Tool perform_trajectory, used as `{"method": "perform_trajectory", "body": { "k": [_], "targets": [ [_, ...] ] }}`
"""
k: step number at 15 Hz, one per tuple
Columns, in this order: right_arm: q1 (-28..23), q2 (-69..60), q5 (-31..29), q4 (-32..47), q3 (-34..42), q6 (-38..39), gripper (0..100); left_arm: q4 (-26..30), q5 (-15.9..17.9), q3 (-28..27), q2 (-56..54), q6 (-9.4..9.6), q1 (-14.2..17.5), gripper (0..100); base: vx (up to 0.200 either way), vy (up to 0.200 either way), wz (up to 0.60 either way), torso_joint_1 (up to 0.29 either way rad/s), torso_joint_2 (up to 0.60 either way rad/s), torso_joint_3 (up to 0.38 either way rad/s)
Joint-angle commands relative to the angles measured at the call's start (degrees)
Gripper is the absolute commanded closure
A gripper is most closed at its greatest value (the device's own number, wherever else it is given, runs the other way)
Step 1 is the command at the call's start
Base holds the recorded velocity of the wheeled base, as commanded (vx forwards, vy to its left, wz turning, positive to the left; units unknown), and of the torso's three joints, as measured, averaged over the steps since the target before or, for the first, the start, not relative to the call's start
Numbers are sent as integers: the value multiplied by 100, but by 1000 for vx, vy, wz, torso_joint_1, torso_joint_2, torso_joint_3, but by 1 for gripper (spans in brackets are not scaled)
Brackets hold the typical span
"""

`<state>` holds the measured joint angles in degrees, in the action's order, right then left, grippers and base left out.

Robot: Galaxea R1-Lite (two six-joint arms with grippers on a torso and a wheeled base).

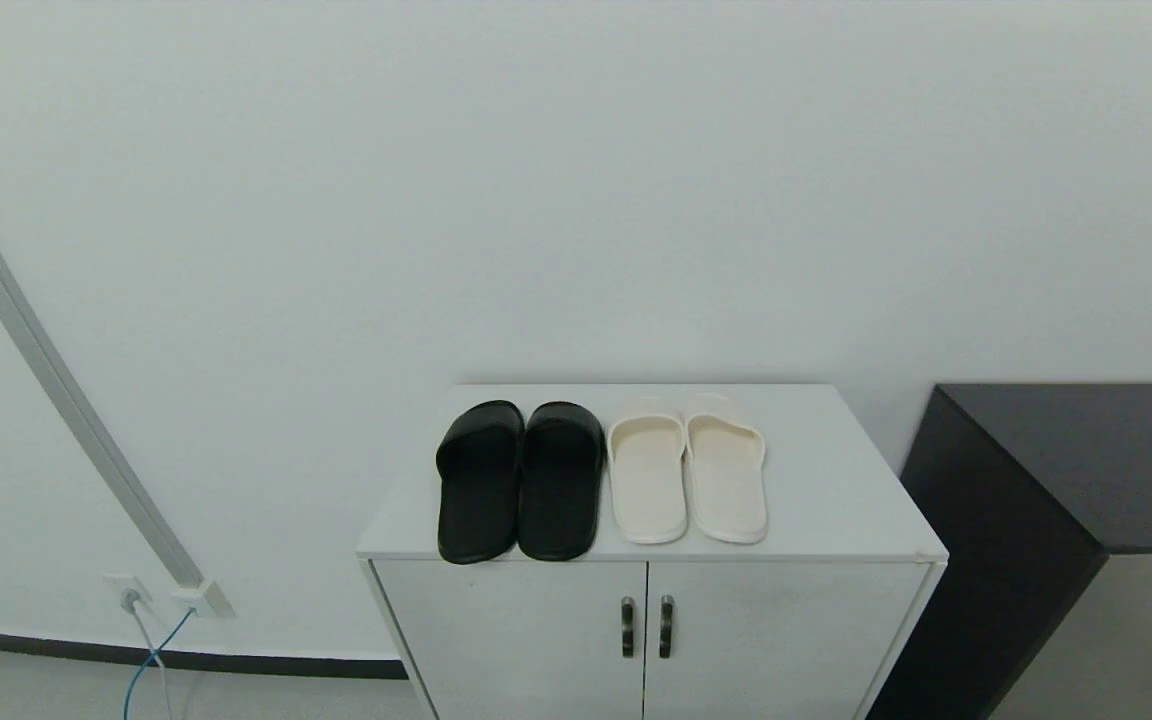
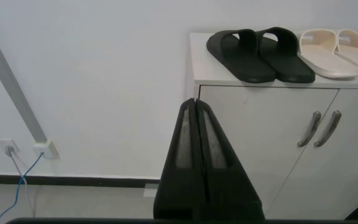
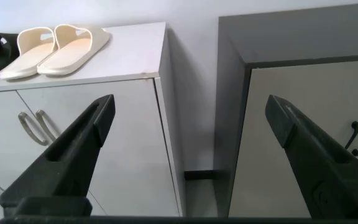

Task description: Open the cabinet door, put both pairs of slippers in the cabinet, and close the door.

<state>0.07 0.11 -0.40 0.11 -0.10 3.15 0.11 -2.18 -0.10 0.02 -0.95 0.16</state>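
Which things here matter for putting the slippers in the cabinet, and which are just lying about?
For the job: black slippers, cream slippers, white cabinet, its door handles, left gripper, right gripper.
Just there: dark cabinet, wall socket, blue cable, wall conduit.

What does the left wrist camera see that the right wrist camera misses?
Left wrist view's own: its shut left gripper, wall sockets with cables, and a slanted wall conduit. Right wrist view's own: its open right gripper and a dark cabinet beside the white one. Both share: the white cabinet with closed doors and paired handles, cream slippers on top, and black slippers, just an edge in the right wrist view.
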Motion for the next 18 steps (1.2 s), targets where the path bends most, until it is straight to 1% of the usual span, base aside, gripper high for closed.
{"method": "perform_trajectory", "body": {
  "k": [1,6,7,8,9,10,11,12,13,14,15,16,17,18],
  "targets": [
    [1,7,31,15,-8,-7,0,-2,-2,1,-2,-2,2,100,0,0,0,0,0,0],
    [1,-2,14,-11,1,2,0,-2,-2,1,-2,-19,2,100,0,0,0,0,0,0],
    [10,59,23,-29,-113,2,0,-2,-2,1,-2,-19,2,100,0,0,0,0,0,0],
    [37,481,14,-11,-755,178,0,-2,-2,1,-2,-10,2,100,0,0,0,0,0,0],
    [28,886,67,33,-966,336,0,-2,-2,1,6,-2,2,100,0,0,0,0,0,0],
    [28,1228,278,51,-887,37,0,7,-2,1,-2,-2,2,100,0,0,0,0,0,0],
    [28,1633,506,-2,-878,-60,0,-2,-2,1,-2,-2,2,100,0,0,0,0,0,0],
    [37,2063,647,-37,-992,-68,0,7,16,-8,6,34,2,100,0,0,0,0,0,0],
    [63,2617,805,-81,-1142,-68,0,7,7,1,-2,25,2,100,0,0,0,0,0,0],
    [133,3127,937,-283,-1291,-42,0,7,7,1,-2,16,2,100,0,0,0,0,0,0],
    [274,3680,954,-644,-1388,46,0,-2,7,1,-2,-2,2,100,0,0,0,0,0,0],
    [520,4146,910,-1039,-1467,195,0,-2,7,1,-2,-2,2,100,0,0,0,0,0,0],
    [828,4621,831,-1364,-1599,415,0,7,16,1,6,7,2,100,0,0,0,0,0,0],
    [1250,5052,541,-1567,-1792,679,0,7,16,-8,-2,16,2,100,0,0,0,0,0,0]
  ]
}}
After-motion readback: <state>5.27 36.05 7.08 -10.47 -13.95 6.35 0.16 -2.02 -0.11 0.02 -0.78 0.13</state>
